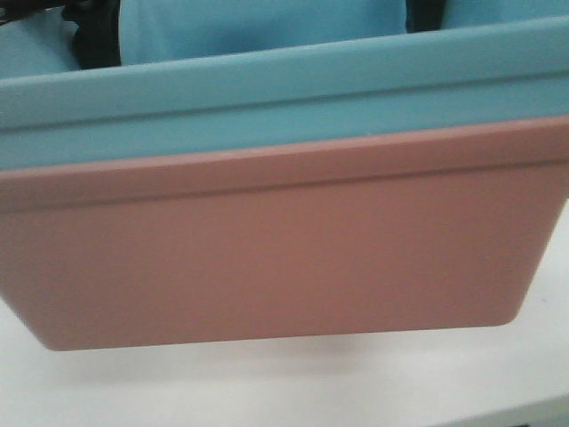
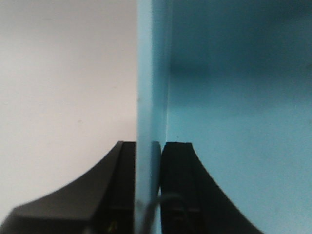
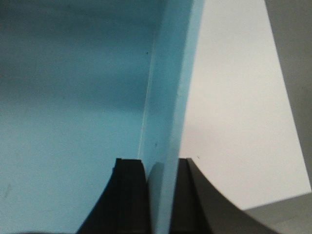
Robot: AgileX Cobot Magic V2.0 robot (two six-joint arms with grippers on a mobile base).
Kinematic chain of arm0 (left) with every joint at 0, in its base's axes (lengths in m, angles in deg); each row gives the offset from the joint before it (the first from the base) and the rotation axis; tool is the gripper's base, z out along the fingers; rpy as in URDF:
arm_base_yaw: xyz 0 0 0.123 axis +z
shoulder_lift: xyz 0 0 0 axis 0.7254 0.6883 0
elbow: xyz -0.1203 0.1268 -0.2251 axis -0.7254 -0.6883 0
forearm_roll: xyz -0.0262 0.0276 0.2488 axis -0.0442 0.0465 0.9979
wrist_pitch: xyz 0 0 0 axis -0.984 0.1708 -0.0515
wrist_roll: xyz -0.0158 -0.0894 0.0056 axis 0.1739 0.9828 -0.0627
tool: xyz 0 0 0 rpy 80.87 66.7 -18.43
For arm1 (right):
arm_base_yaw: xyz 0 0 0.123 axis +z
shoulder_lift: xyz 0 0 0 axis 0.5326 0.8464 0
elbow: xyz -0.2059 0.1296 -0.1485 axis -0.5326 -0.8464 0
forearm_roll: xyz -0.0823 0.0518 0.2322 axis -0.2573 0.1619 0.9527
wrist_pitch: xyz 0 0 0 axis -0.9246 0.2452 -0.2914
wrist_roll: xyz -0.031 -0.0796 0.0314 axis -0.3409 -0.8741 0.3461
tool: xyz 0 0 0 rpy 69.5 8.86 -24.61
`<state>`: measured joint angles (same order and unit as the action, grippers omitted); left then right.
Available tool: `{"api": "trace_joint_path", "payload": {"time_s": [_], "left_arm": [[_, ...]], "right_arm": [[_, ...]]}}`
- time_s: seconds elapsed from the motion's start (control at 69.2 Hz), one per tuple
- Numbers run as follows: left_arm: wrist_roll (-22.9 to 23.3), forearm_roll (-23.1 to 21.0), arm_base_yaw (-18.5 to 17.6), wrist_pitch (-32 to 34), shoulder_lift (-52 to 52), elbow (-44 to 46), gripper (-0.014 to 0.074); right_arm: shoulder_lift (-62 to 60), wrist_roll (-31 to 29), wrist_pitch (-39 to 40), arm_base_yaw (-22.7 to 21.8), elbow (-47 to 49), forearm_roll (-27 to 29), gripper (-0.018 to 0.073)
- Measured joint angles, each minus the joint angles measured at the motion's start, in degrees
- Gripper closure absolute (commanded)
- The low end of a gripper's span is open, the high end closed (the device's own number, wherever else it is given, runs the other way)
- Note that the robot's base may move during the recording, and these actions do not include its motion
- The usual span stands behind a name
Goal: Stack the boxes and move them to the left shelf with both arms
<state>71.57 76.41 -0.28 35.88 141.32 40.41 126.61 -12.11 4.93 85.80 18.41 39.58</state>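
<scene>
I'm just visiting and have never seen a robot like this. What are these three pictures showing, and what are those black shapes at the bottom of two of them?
This is a two-armed robot, seen through three cameras. The front camera looks very closely at two plastic boxes: a blue box nested in a pink box, above a white surface. The boxes seem slightly raised, though I can't be sure.

The other two cameras sit on the robot's wrists. The black shapes are its jaws. The left gripper has pinched the blue box's wall from both sides, one jaw inside and one outside. The right gripper does the same on another wall. So both arms hold the blue box together. No shelf is in view.
</scene>
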Motion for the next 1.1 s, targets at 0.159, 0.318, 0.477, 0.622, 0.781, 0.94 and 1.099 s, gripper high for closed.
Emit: {"api": "trace_joint_path", "payload": {"time_s": [0.159,0.318,0.477,0.622,0.781,0.94,1.099], "left_arm": [[0.0,0.0,0.0,0.0,0.0,0.0,0.0606],[0.0,0.0,0.0,0.0,0.0,0.0,0.0606],[0.0,0.0,0.0,0.0,0.0,0.0,0.0606],[0.0,0.0,0.0,0.0,0.0,0.0,0.0606],[0.0,0.0,0.0,0.0,0.0,0.0,0.0606],[0.0,0.0,0.0,0.0,0.0,0.0,0.0606],[0.0,0.0,0.0,0.0,0.0,0.0,0.0606]], "right_arm": [[0.0,0.0,0.0,0.0,0.0,0.0,0.0506],[0.0,0.0,0.0,0.0,0.0,0.0,0.0506],[0.0,0.0,0.0,0.0,0.0,0.0,0.0506],[0.0,0.0,0.0,0.0,0.0,0.0,0.0506],[0.0,0.0,0.0,0.0,0.0,0.0,0.0506],[0.0,0.0,0.0,0.0,0.0,0.0,0.0506],[0.0,0.0,0.0,0.0,0.0,0.0,0.0506]]}}
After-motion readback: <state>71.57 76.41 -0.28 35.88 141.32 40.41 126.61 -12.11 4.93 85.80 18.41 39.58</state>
